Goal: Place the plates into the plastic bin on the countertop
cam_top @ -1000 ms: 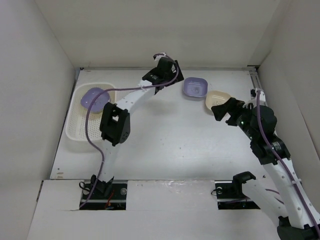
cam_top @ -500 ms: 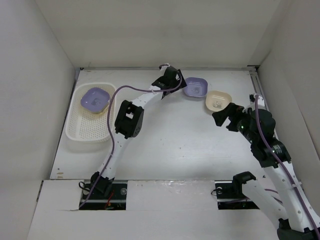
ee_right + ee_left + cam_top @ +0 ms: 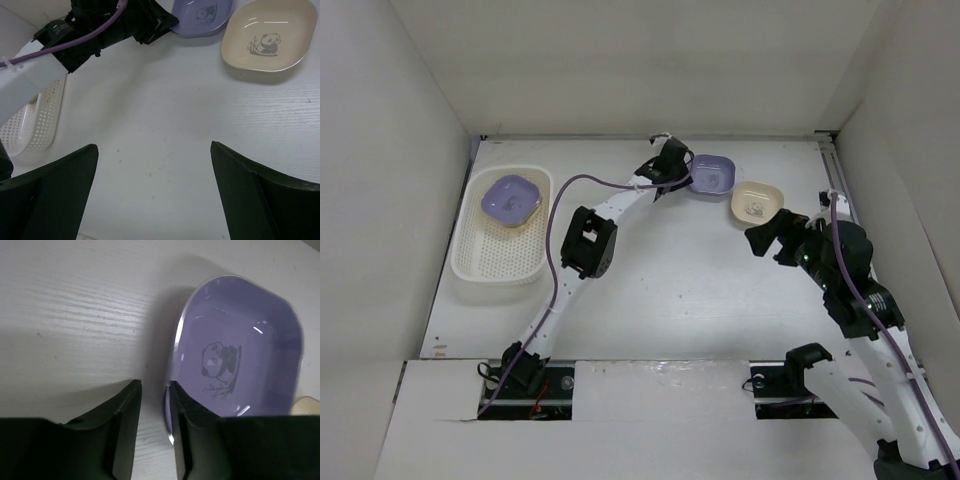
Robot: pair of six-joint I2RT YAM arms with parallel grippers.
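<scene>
A lavender plate (image 3: 712, 174) (image 3: 240, 350) lies on the countertop (image 3: 670, 290) at the back. My left gripper (image 3: 682, 172) (image 3: 154, 385) is closed down on its near-left rim, one finger inside the dish and the other outside. A cream plate (image 3: 757, 203) (image 3: 270, 35) lies just right of it. My right gripper (image 3: 768, 235) (image 3: 154, 147) hovers open a little short of the cream plate, with nothing between its fingers. The plastic bin (image 3: 470, 265) stands at the left with another lavender plate (image 3: 512, 198) in its far end.
White walls close in the countertop on the left, back and right. My left arm (image 3: 95, 35) stretches across the middle toward the back. A corner of the bin (image 3: 35, 130) shows in the right wrist view.
My left gripper has reached right to the lavender plate and its jaws have closed from wide open onto the rim. The right gripper has barely shifted.
</scene>
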